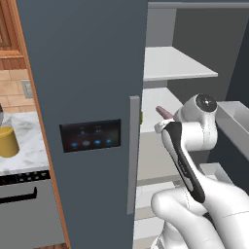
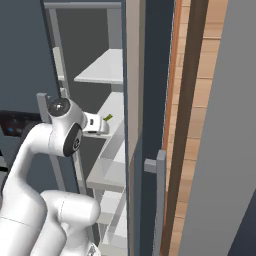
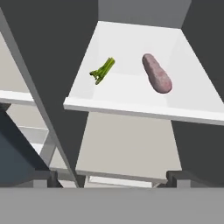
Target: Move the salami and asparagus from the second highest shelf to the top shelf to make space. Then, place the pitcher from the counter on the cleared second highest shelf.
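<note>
Claw (image 3: 109,179) spread wide, holding nothing, poised in front of the fridge, short of the second highest shelf (image 3: 127,107). Salami (image 3: 156,73) lying toward the right edge of that shelf, asparagus (image 3: 102,71) toward the left edge, the two well apart. Top shelf (image 1: 177,65) bare above. Pitcher (image 1: 8,141) waiting on the counter (image 1: 24,155), near its front edge. Likely risks: clipping the shelf's front lip on approach, rolling the rounded salami aside, or pinching the thin asparagus poorly.
</note>
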Controlling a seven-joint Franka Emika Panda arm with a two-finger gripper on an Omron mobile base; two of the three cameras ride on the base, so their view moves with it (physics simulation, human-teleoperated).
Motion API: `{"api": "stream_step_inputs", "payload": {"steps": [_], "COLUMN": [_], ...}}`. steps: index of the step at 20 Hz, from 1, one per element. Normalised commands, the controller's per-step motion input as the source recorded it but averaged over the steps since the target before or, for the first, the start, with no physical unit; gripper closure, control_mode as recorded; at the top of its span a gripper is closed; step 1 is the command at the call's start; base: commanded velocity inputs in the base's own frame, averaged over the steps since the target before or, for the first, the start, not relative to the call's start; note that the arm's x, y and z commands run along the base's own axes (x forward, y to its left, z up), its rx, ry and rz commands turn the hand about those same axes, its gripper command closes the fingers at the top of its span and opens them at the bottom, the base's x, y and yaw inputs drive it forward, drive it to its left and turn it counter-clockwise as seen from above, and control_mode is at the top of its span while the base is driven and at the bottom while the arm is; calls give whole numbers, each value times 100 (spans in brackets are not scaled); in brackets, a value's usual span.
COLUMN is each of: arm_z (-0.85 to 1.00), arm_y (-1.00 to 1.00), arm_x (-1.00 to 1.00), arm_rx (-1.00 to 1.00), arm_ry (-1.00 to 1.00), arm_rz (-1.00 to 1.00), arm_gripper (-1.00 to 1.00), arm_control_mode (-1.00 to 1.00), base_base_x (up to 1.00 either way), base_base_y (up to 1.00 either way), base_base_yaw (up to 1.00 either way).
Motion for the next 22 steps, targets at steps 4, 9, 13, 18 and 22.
{"api": "stream_step_inputs", "payload": {"steps": [4,9,13,18,22], "arm_z": [0,0,0,0,0], "arm_y": [-24,-10,-24,-30,-25], "arm_x": [4,16,37,42,43], "arm_rx": [0,0,0,0,0], "arm_ry": [0,0,0,0,0], "arm_rz": [0,0,0,0,0], "arm_gripper": [-100,-100,-100,-100,-100], "arm_control_mode": [-100,-100,-100,-100,-100], "base_base_x": [0,0,0,0,0], "base_base_y": [0,0,0,0,0], "base_base_yaw": [0,0,0,0,0]}}
